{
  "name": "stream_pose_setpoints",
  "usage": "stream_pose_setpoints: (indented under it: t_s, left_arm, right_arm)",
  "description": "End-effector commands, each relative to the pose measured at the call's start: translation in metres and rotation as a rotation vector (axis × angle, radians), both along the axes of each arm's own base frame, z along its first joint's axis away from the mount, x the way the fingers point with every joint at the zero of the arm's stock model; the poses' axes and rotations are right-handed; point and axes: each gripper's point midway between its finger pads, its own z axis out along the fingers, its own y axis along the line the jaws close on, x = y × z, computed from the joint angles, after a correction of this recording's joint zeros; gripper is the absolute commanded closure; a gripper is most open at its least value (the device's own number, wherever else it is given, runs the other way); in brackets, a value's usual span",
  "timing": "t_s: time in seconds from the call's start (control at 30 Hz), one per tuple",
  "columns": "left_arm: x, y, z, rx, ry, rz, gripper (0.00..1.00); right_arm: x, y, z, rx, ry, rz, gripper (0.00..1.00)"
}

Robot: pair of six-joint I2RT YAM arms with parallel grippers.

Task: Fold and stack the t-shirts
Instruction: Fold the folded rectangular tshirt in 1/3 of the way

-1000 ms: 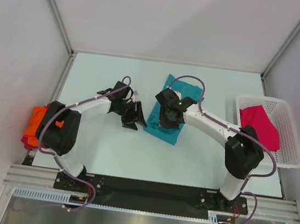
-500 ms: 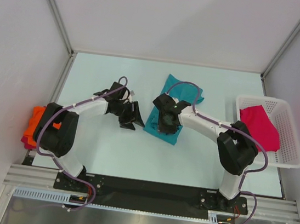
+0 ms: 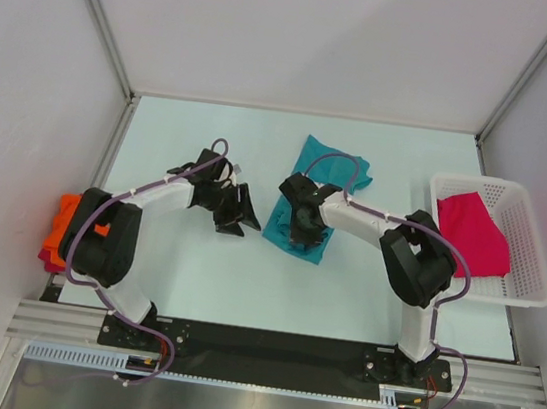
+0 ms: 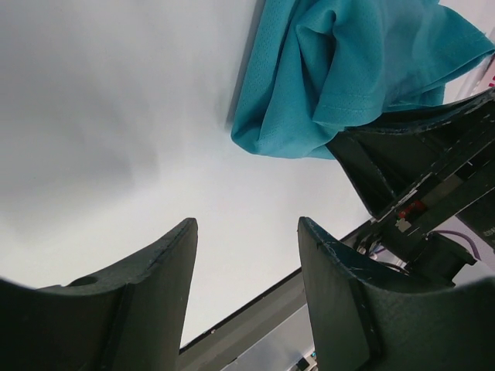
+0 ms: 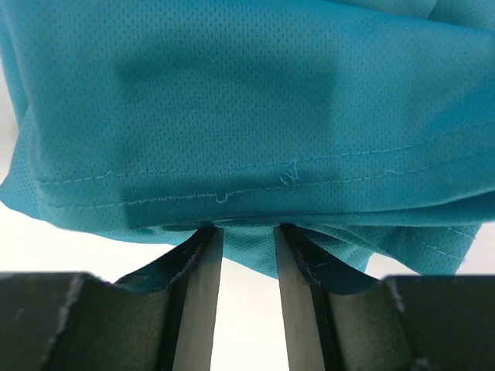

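Right wrist: gripper over teal t-shirt

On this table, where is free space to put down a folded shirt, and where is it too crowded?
Free: the far strip of table behind both arms, and the near strip between the teal t-shirt and the arm bases. Crowded: the middle, where the left gripper and right gripper meet the teal shirt; the right edge holds the basket, the left edge the orange shirt.

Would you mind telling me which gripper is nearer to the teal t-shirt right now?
Right. The right gripper sits over the teal t-shirt, fingertips at its folded hem. The left gripper hangs open beside it, over bare table.
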Motion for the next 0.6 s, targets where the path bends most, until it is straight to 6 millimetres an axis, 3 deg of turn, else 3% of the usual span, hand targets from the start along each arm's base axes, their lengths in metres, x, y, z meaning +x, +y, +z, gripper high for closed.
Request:
stream_pose_setpoints:
  t_s: [0.0, 0.23, 0.57]
  left_arm:
    - [0.006, 0.004, 0.015, -0.023, -0.065, 0.000, 0.40]
    - [0.008, 0.003, 0.017, -0.025, -0.069, 0.001, 0.40]
    - [0.008, 0.005, 0.017, -0.024, -0.068, 0.004, 0.40]
  right_arm:
    - [0.028, -0.002, 0.015, -0.005, -0.081, -0.012, 0.62]
    - [0.040, -0.001, 0.027, -0.011, -0.108, -0.012, 0.62]
    - [0.058, -0.006, 0.029, -0.025, -0.124, -0.015, 0.62]
